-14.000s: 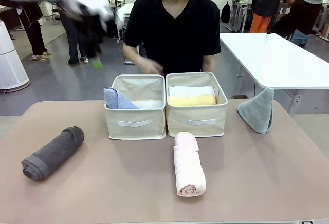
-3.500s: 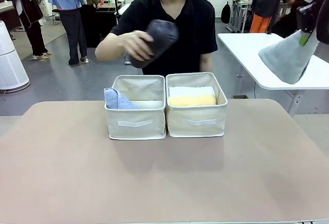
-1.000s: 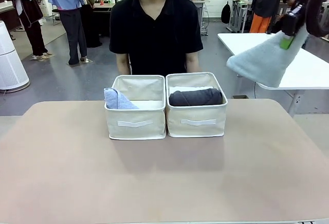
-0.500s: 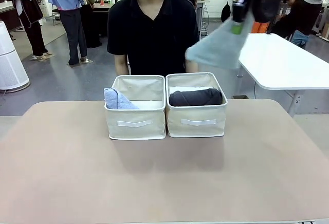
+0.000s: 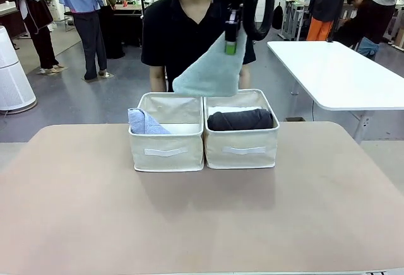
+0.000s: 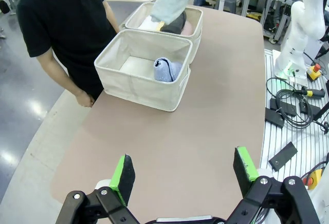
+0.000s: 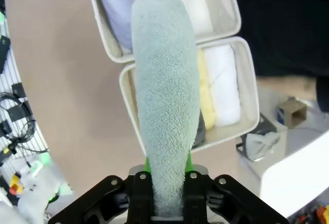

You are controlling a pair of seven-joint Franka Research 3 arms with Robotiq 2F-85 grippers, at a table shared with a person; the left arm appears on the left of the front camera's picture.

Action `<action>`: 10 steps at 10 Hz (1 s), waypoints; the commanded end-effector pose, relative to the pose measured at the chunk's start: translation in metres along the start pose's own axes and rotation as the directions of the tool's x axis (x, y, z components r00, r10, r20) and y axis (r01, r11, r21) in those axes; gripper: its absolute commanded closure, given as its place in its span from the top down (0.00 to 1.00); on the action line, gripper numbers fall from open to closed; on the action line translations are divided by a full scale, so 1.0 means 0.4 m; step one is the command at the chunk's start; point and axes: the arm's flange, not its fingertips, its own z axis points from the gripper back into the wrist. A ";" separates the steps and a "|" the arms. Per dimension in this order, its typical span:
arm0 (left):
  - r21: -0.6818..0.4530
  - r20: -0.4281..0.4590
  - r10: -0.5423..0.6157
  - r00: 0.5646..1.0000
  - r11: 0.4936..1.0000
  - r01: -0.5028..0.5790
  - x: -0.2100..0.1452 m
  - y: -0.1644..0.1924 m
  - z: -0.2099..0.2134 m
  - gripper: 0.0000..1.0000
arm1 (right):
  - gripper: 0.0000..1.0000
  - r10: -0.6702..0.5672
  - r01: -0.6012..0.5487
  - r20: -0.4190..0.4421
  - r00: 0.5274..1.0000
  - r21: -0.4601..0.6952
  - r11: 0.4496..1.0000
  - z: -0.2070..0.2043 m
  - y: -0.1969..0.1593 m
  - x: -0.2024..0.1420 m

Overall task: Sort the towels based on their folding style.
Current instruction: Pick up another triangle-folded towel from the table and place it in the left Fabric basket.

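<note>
Open floor in left bin (image 5: 166, 151) beside light blue towel (image 5: 144, 122), right bin (image 5: 242, 151) packed with rolls (image 5: 240, 119), grey-green towel (image 5: 208, 73) hanging above both, person (image 5: 183, 41) close behind, bare table (image 5: 202, 224) in front.

Grey-green cone towel (image 5: 210, 73) aloft over bins (image 5: 165, 158)
</note>
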 end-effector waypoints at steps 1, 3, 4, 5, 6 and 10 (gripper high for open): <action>-0.006 0.017 -0.013 1.000 1.000 0.013 -0.001 0.000 0.003 1.00 | 0.22 -0.002 0.002 -0.022 1.000 -0.015 1.000 0.017 -0.039 0.023; -0.006 0.017 -0.013 1.000 1.000 0.013 -0.001 0.000 0.003 1.00 | 0.22 0.013 -0.013 -0.004 1.000 -0.001 1.000 -0.011 0.002 0.020; -0.006 0.017 -0.013 1.000 1.000 0.013 -0.001 0.000 0.003 1.00 | 0.22 0.013 -0.013 -0.004 1.000 -0.001 1.000 -0.011 0.002 0.020; -0.006 0.017 -0.013 1.000 1.000 0.013 -0.001 0.000 0.003 1.00 | 0.22 0.013 -0.013 -0.004 1.000 -0.001 1.000 -0.011 0.002 0.020; -0.006 0.017 -0.013 1.000 1.000 0.013 -0.001 0.000 0.003 1.00 | 0.22 0.013 -0.013 -0.004 1.000 -0.001 1.000 -0.011 0.002 0.020; -0.006 0.017 -0.013 1.000 1.000 0.013 -0.001 0.000 0.003 1.00 | 0.22 0.064 -0.064 -0.005 0.998 -0.032 0.997 -0.019 0.008 0.070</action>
